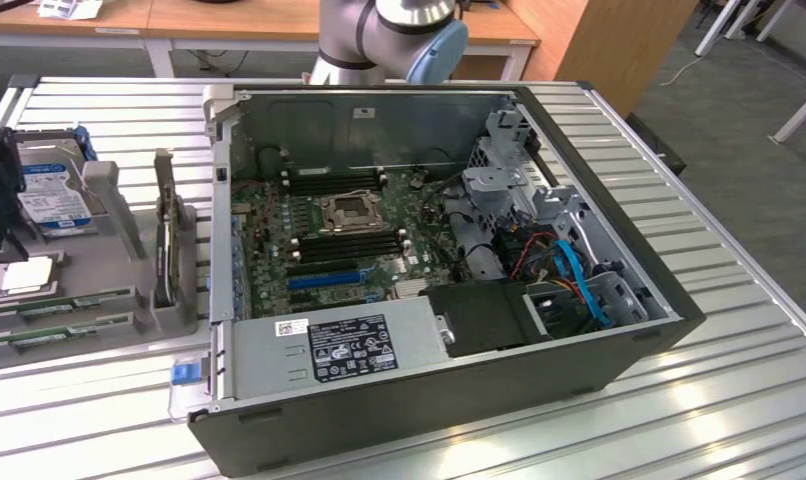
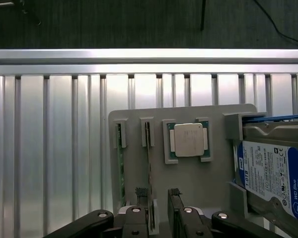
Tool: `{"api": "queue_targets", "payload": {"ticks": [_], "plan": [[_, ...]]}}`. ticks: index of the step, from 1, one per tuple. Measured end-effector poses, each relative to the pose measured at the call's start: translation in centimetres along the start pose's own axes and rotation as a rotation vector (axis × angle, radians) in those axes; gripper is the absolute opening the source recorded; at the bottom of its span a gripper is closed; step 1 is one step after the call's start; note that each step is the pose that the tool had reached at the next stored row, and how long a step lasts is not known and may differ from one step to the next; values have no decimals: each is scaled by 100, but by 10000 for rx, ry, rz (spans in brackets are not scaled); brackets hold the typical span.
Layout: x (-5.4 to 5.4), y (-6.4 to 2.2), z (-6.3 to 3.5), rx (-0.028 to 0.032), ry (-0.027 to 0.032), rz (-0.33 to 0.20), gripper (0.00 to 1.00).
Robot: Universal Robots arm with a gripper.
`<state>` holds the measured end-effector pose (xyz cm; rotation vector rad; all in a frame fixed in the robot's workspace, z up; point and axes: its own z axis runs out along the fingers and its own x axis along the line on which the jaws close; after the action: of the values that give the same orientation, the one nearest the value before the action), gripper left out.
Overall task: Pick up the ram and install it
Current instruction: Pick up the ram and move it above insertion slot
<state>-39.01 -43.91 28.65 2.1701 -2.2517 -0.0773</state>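
Ribbed metal table [image 1: 750, 380] carrying an open computer case [image 1: 510, 400] and a grey parts tray [image 2: 198, 183].
At the exterior view's left, my claw [image 2: 158, 192] hangs partly open, holding nothing, over the tray. The ram [image 2: 149, 148] lies in its tray slot beneath my fingers [image 2: 175, 198], with the hard drive [image 2: 270, 173] nearby.

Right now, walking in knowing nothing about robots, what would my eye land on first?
The big open computer case in the middle of the table stands out, its green circuit board laid bare. On the exterior view's left sits a grey tray with a blue-labelled hard drive, a square silver chip and thin ram sticks. The robot's fingers hover open over that tray.
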Motion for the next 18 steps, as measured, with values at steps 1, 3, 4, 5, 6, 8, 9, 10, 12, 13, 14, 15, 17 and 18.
{"api": "queue_targets", "payload": {"ticks": [1, 3, 4, 5, 6, 8, 9, 10, 12, 13, 14, 15, 17, 18], "plan": [[0, -1, 13, 0, 0, 0, 29], [1, -2, 38, -1, 1, 0, 29], [1, -2, 51, 0, 0, 0, 29], [2, -3, 65, 0, 0, 0, 29], [2, -4, 78, 1, 0, 0, 29], [3, -5, 103, 0, 0, 0, 29], [3, -5, 115, 0, 0, 0, 29], [3, -6, 127, 0, 0, 0, 29], [4, -7, 150, 0, 0, 0, 29], [4, -7, 161, 1, 0, 0, 29], [4, -8, 171, 0, 0, 0, 29], [5, -8, 180, 0, 1, 0, 29], [5, -9, 201, 0, 1, 0, 29], [5, -10, 210, 0, 1, 0, 29]]}}
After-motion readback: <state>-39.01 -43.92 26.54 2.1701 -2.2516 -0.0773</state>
